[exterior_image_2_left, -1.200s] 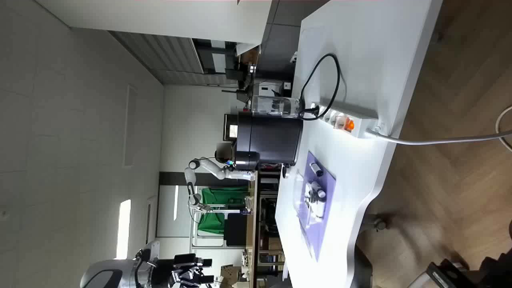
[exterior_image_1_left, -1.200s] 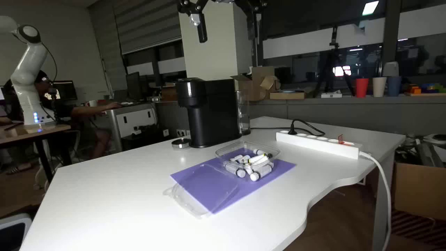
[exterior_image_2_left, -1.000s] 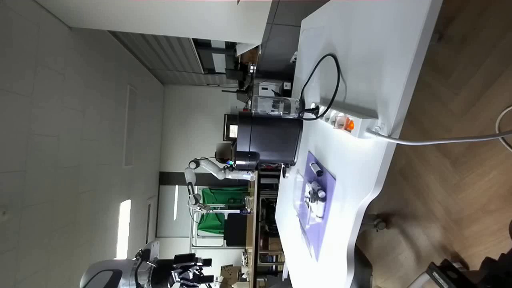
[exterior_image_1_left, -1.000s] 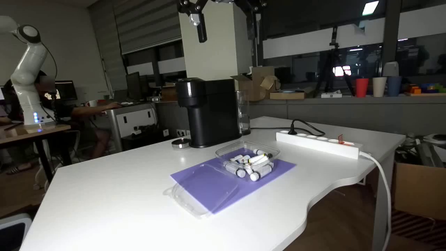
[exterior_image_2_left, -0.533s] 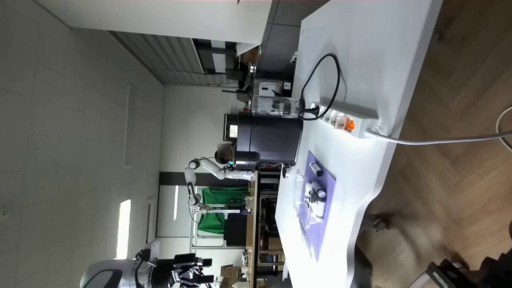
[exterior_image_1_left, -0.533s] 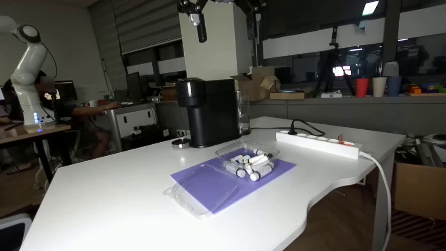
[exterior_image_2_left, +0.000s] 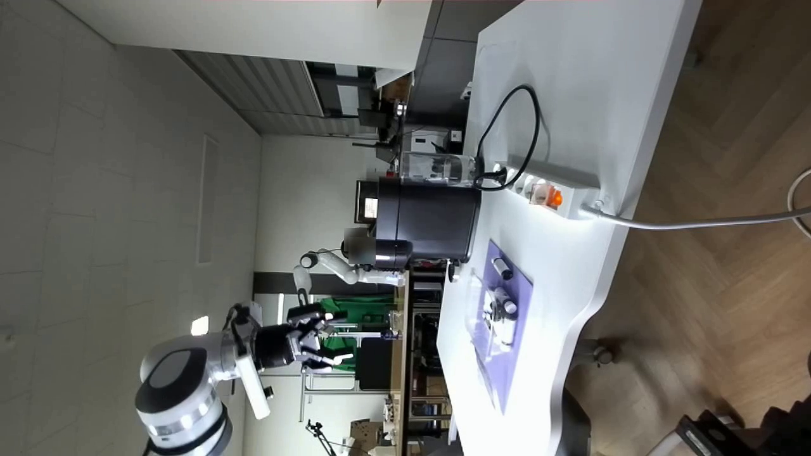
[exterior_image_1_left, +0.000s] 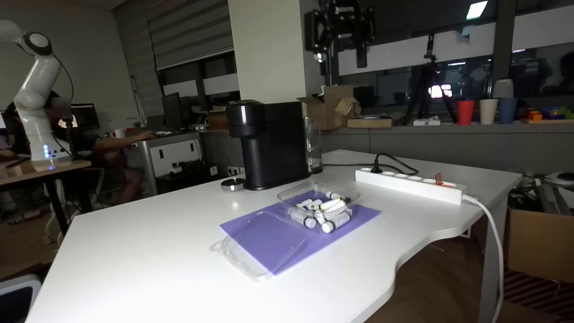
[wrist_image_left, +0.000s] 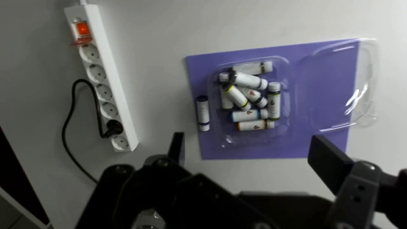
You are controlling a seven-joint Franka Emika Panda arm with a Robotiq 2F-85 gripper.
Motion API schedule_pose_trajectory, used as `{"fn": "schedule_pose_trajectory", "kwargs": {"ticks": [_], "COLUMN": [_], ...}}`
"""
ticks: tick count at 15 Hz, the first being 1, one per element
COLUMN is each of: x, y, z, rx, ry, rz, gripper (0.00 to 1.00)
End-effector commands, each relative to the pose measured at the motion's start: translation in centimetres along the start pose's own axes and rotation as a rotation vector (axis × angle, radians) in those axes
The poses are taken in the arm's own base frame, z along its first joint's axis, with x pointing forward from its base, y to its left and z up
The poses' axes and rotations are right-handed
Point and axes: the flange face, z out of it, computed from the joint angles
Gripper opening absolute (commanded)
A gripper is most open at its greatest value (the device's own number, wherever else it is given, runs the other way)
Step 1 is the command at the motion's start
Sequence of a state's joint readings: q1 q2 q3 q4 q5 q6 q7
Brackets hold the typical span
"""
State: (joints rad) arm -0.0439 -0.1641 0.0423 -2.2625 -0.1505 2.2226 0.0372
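Several bottles lie in a tub — pincer spread, well above.

the white and black jointed robot arm holds the black two-fingered gripper aloft, pointing downward, its dark blocky fingers spread wide apart.

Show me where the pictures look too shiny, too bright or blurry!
Wrist view: white glare streaks on the clear lid, and the writing on the little bottles too fuzzy to read; in an exterior view: the white table washed out toward the front, while the windows behind look dark.
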Motion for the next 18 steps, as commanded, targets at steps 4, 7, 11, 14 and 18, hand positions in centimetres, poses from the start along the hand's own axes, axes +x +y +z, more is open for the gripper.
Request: {"fn": "schedule_pose_trajectory", "kwargs": {"ticks": [4, 7, 11, 14, 18], "x": [6.6, 5.1, 5.2, 5.2, 6.6], "y": [12.2, 12.6, 11.8, 11.7, 15.5], "z": [7.8, 8.6, 8.7, 8.3, 11.2], "rx": [0.105, 0.095, 0.095, 0.094, 0.0], "ry": [-0.149, -0.153, -0.147, -0.141, -0.121], "rz": [-0.204, -0.175, -0.188, -0.19, -0.135], "gripper": [1.0, 1.0, 1.0, 1.0, 1.0]}}
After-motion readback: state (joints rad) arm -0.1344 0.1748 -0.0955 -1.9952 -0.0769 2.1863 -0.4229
